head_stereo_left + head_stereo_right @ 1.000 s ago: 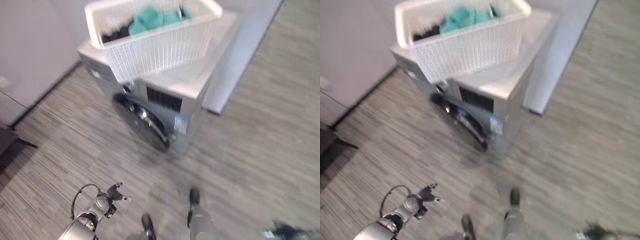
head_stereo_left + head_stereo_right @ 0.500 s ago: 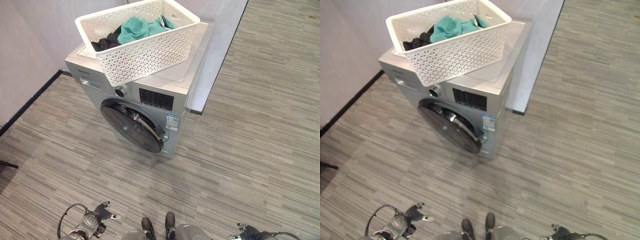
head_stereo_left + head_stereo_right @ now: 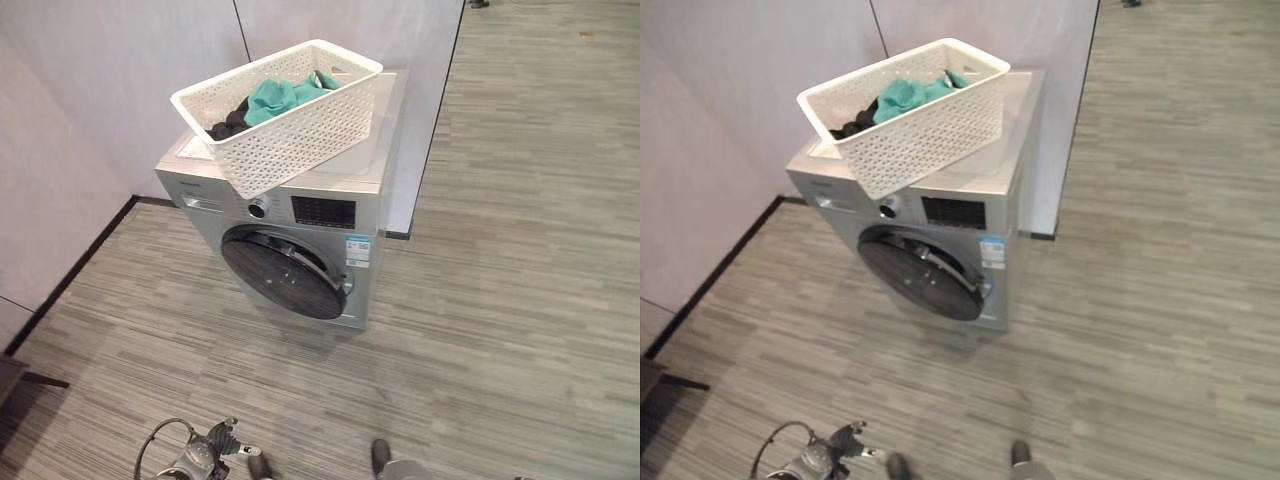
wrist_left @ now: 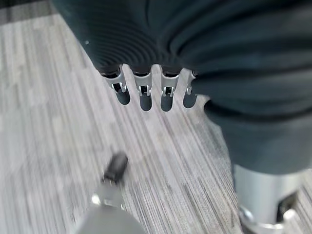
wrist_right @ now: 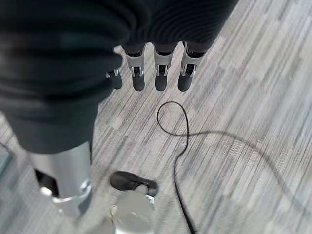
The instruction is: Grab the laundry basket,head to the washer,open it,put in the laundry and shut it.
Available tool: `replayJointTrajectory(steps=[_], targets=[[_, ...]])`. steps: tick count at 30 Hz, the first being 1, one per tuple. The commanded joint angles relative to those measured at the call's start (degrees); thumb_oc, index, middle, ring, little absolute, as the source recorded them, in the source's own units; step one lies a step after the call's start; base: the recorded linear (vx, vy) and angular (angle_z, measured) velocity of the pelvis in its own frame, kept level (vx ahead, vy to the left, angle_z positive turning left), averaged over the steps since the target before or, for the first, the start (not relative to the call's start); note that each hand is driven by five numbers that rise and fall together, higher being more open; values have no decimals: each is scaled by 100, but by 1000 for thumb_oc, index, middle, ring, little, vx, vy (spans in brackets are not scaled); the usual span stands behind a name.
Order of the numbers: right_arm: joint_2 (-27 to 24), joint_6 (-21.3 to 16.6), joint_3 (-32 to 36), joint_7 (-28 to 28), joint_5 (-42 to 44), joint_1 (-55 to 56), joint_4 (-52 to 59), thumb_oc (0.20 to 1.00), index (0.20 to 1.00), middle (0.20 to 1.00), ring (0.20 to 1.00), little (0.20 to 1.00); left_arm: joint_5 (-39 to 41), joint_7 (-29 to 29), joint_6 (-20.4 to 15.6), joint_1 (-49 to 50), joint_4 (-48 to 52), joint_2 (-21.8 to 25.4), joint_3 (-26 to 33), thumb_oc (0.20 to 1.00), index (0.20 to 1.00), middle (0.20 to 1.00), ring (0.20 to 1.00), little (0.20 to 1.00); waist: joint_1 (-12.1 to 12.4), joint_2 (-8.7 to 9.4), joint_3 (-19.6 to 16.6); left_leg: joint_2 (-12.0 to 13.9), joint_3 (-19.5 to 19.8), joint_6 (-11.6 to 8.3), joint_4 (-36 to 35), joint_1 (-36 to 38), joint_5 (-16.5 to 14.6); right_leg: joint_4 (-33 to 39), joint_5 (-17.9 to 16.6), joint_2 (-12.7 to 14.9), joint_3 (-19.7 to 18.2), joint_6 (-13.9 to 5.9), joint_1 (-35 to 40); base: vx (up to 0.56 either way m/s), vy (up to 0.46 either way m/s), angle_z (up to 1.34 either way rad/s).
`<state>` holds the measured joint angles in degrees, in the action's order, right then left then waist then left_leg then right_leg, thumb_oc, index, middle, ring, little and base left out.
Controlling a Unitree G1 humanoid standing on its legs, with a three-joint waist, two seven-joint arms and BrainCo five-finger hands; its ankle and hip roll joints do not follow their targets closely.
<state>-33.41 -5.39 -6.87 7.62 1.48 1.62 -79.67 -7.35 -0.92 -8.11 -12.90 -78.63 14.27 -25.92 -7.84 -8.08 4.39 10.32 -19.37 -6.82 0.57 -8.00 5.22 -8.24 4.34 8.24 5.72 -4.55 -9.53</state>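
A white perforated laundry basket (image 3: 285, 125) rests askew on top of the silver front-loading washer (image 3: 325, 215), its near corner overhanging the control panel. Teal and black clothes (image 3: 270, 100) lie inside it. The washer's dark round door (image 3: 285, 285) stands ajar. My left hand (image 3: 208, 455) hangs low by the floor, well short of the washer, with its fingers (image 4: 144, 92) straight and holding nothing. My right hand (image 5: 158, 73) also hangs over the floor, fingers straight and empty.
Pale wall panels (image 3: 120, 80) stand behind and to the left of the washer, with a black skirting (image 3: 70, 280) along the floor. A dark object (image 3: 15, 375) sits at the left edge. Grey plank floor (image 3: 500, 330) spreads in front and to the right.
The whole view has shifted, so the washer and basket now sit more to the centre and upright. The basket stays on the washer. The right hand has left the eye views' bottom edge.
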Motion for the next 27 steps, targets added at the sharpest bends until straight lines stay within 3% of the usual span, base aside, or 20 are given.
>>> replayJointTrajectory(steps=[1, 2, 3, 4, 5, 6, 7, 8, 9, 10, 11, 12, 15, 18, 19, 21, 23, 25, 26, 27], targets=[[376, 29, -129, -41, 148, -322, 209, 1000, 1000, 1000, 1000, 1000, -1, 90, -102, -102, 246, 494, 407, 1000, 1000, 1000, 1000, 1000, 69, 596, 103, -201, -239, 137, 313, -436, -17, 493, -1364, 1381, -157, -583, 589, 54, 383, -33], [399, 36, -188, -56, 127, -400, 274, 1000, 1000, 1000, 1000, 1000, 7, 96, -93, -81, 259, 504, 460, 1000, 1000, 1000, 1000, 1000, 141, 586, 135, -249, -362, 182, 255, -378, -51, 440, -1503, 1488, 267, -554, 490, 82, 538, -59], [512, 8, -416, -48, 99, -571, 499, 1000, 1000, 1000, 1000, 1000, 53, 77, -62, 13, 277, 564, 645, 1000, 1000, 1000, 1000, 1000, 353, 569, 153, -323, -648, 173, 44, -129, -192, 314, -1528, 1502, 1368, -595, 480, 81, 546, -90], [587, -15, -541, -36, 105, -660, 629, 1000, 1000, 1000, 1000, 1000, 75, 76, -49, 60, 280, 592, 730, 1000, 1000, 1000, 1000, 1000, 330, 575, 168, -413, -802, 227, -108, -12, -186, 218, -1304, 1204, 1491, -528, 408, 78, 447, -145], [591, -10, -556, -37, 108, -667, 631, 1000, 1000, 1000, 1000, 1000, 73, 75, -48, 67, 284, 599, 744, 1000, 1000, 1000, 1000, 1000, 331, 579, 175, -411, -815, 221, -135, 12, -177, 190, -1277, 1201, 1475, -520, 398, 68, 385, -163], [711, -40, -778, -1, 60, -710, 779, 1000, 1000, 1000, 1000, 1000, 92, 106, -8, 122, 169, 696, 915, 1000, 1000, 1000, 1000, 1000, 322, 660, 208, -510, -1185, 272, -268, 210, -188, 150, -897, 693, 1612, -443, 251, 75, 278, -111], [750, -48, -860, 8, 11, -734, 762, 1000, 1000, 1000, 1000, 1000, 81, 91, 18, 146, 134, 734, 995, 1000, 1000, 1000, 1000, 1000, 359, 702, 216, -547, -1285, 288, -277, 278, -227, 150, -740, 490, 1762, -357, 275, 74, 277, -77], [758, -50, -870, 5, 10, -743, 755, 1000, 1000, 1000, 1000, 1000, 78, 88, 18, 150, 136, 743, 1005, 1000, 1000, 1000, 1000, 1000, 357, 711, 234, -541, -1292, 281, -279, 301, -229, 148, -725, 483, 1757, -346, 294, 57, 128, -58], [812, -72, -952, 20, -31, -725, 761, 1000, 1000, 1000, 1000, 1000, 63, 88, 40, 184, 74, 766, 1082, 1000, 1000, 1000, 1000, 1000, 340, 749, 234, -621, -1366, 317, -300, 349, -243, 156, -606, 201, 1758, -280, 263, 104, 164, -85], [883, -104, -1030, 56, -22, -653, 732, 1000, 1000, 1000, 1000, 1000, 12, 72, 55, 234, 20, 785, 1142, 1000, 1000, 1000, 1000, 1000, 235, 796, 232, -761, -1394, 359, -320, 434, -288, 189, -404, -291, 1363, -207, 220, 107, 170, -65], [885, -108, -1036, 55, -21, -653, 728, 1000, 1000, 1000, 1000, 1000, 10, 72, 54, 238, 19, 787, 1146, 1000, 1000, 1000, 1000, 1000, 242, 799, 232, -760, -1404, 357, -324, 445, -295, 183, -394, -294, 1351, -205, 222, 171, 194, -8], [948, -132, -1077, 110, 65, -569, 716, 1000, 1000, 1000, 1000, 1000, -19, 54, 50, 211, -2, 769, 1115, 1000, 1000, 1000, 1000, 1000, 98, 780, 224, -922, -1209, 438, -317, 465, -381, 169, -216, -752, 551, -113, 153, 124, 109, 25], [973, -172, -1034, 95, 201, -405, 749, 1000, 1000, 1000, 1000, 1000, -89, 50, 19, 147, -85, 652, 1025, 1000, 1000, 1000, 1000, 1000, 34, 737, 198, -1003, -1042, 484, -361, 569, -399, 314, -297, -867, 106, 19, 234, 94, 67, 49], [1022, -181, -1019, 76, 163, -308, 679, 1000, 1000, 1000, 1000, 1000, -62, 56, 9, 171, -115, 558, 1011, 1000, 1000, 1000, 1000, 1000, 42, 750, 136, -990, -1025, 450, -238, 545, -455, 548, -379, -892, 50, 17, 391, 43, -71, 12], [999, -199, -1026, 76, 84, -225, 743, 1000, 1000, 1000, 1000, 1000, -37, 45, -36, 140, -31, 474, 938, 1000, 1000, 1000, 1000, 1000, 70, 847, 201, -852, -1057, 324, 533, 254, -323, 663, -548, -884, 39, 125, 420, -5, -159, 7], [977, -198, -1032, 73, 57, -205, 773, 1000, 1000, 1000, 1000, 1000, -34, 53, -42, 121, -8, 448, 894, 1000, 1000, 1000, 1000, 1000, 79, 888, 248, -738, -970, 221, 905, 103, -263, 684, -545, -861, 64, 146, 482, -12, -123, 28], [934, -213, -1091, 60, -28, -211, 861, 1000, 1000, 1000, 1000, 1000, -14, 86, -55, 60, 27, 398, 830, 1000, 1000, 1000, 1000, 1000, 154, 1006, 382, -615, -569, 53, 1621, -254, -154, 691, -487, -804, 58, 212, 597, -3, -72, 21], [882, -214, -1094, 0, -122, -142, 975, 1000, 1000, 1000, 1000, 1000, -25, 113, -42, 48, 11, 320, 732, 1000, 1000, 1000, 1000, 1000, 84, 1012, 343, -386, -680, 93, 1169, -307, -155, 812, -454, -648, 125, 117, 712, 87, 70, 2], [880, -212, -1093, 1, -122, -138, 978, 1000, 1000, 1000, 1000, 1000, -25, 113, -42, 50, 11, 319, 730, 1000, 1000, 1000, 1000, 1000, 86, 1014, 340, -393, -684, 96, 1155, -300, -149, 814, -455, -644, 123, 115, 713, 177, 187, 7], [852, -217, -1051, -31, -134, -98, 1041, 1000, 1000, 1000, 1000, 1000, -50, 143, -39, 88, -10, 300, 739, 1000, 1000, 1000, 1000, 1000, 106, 977, 252, -358, -582, 157, 609, -286, -70, 828, -439, -592, 107, 58, 706, 104, 111, 13]])
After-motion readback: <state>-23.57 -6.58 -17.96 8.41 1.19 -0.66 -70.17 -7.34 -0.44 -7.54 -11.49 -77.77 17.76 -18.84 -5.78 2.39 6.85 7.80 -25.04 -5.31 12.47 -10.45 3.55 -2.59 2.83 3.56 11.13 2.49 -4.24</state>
